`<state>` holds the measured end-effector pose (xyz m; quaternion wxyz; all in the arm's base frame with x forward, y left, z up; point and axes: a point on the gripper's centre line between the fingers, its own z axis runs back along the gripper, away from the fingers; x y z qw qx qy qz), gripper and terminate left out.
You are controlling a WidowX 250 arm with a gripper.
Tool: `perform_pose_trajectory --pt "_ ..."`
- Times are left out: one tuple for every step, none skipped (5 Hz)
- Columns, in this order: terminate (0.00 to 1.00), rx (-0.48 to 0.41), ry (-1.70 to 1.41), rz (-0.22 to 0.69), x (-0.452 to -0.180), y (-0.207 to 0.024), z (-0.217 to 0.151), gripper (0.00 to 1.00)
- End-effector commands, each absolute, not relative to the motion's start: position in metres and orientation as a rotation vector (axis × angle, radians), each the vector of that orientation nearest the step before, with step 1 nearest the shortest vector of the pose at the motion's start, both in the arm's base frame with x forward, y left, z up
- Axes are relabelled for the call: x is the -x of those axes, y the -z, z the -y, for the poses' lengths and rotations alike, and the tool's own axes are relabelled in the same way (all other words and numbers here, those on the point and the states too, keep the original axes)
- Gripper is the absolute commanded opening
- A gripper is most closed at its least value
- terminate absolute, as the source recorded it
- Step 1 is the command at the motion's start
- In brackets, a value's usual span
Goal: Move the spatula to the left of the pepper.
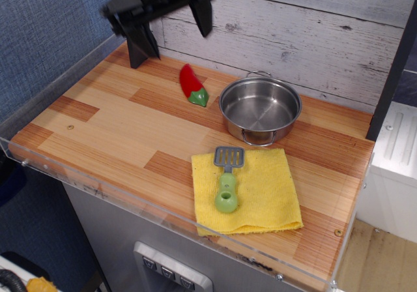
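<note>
While the claw (176,12) hangs spread and empty high at the table's back-left, the spatula (227,181) lies untouched on the yellow cloth (273,194). Approach step; next: descend, grip handle, carry left of pepper (193,85).

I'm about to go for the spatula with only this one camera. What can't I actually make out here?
- Hand: motion-blurred and cut off by the top edge; the fingers look spread, with nothing between them.
- Spatula: the underside on the yellow cloth is out of sight.
- Pepper: its far side is hidden by its own body.
- Pot: the far handle is mostly hidden behind the rim.
</note>
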<state>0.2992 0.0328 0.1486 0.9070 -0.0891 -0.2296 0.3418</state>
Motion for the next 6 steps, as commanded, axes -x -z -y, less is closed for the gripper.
perform_pose_trajectory --pt "0.0 0.188 -0.661 0.482 -0.278 -0.138 -0.004 1.0" --pt "0.0 0.181 -0.655 0.455 -0.272 -0.118 0.006 1.0" --pt "0.0 0.16 -0.616 0.41 -0.27 -0.1 0.023 1.0" --pt "0.0 0.141 -0.584 0.383 -0.269 -0.083 0.038 1.0" --pt "0.0 0.12 -0.571 0.343 -0.266 -0.063 0.046 1.0" --pt "0.0 0.092 -0.574 0.325 -0.263 -0.052 0.045 1.0"
